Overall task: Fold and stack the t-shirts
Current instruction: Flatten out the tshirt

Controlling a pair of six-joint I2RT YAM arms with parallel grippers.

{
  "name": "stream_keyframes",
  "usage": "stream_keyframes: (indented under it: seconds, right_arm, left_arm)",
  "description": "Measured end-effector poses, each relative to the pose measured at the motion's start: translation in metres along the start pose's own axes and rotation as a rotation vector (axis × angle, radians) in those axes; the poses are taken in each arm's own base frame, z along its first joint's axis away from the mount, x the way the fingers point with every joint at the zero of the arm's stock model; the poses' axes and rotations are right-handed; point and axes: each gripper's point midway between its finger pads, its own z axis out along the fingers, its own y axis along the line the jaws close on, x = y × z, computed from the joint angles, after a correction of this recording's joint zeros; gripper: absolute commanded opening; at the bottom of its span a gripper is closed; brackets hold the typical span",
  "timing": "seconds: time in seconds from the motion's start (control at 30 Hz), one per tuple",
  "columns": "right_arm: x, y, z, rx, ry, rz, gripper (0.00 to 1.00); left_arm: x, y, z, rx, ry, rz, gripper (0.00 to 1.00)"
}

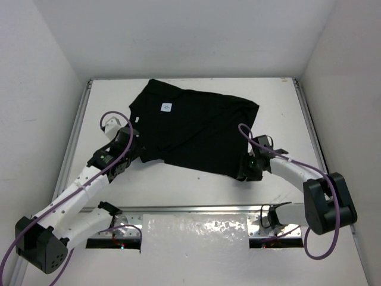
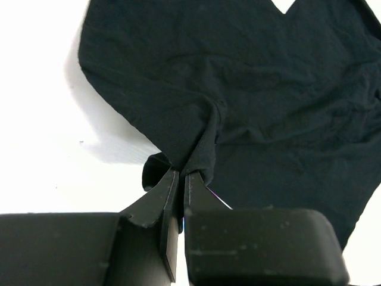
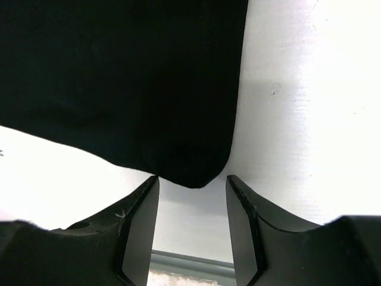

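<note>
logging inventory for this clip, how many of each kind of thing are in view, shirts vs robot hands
t-shirt: 1
hands: 2 (left hand, right hand)
total: 3

The white table carries one black t-shirt, which lies mostly flat and creased on the far middle of the top, set askew. A small white label shows near its far left end. Its near left edge is bunched into a raised fold, and its near right corner rests on the bare surface. A metal rail runs along the table's near edge.
</note>
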Motion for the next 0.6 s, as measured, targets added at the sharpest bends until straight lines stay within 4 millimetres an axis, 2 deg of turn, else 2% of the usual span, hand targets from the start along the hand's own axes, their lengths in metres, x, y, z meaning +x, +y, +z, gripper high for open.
stream_keyframes:
  seconds: [0.23,0.43,0.6]
  right_arm:
    - [-0.002,-0.004,0.002,0.026,-0.014,-0.011,0.50]
    - [-0.013,-0.005,-0.011,0.028,-0.109,-0.049,0.40]
    - [-0.002,-0.017,-0.004,0.109,-0.051,-0.125,0.43]
  left_arm:
    - [0.002,-0.006,0.000,0.029,0.013,0.010,0.00]
    - [0.002,-0.006,-0.001,0.032,0.014,0.014,0.00]
    - [0.000,-0.006,-0.003,0.029,0.012,0.014,0.00]
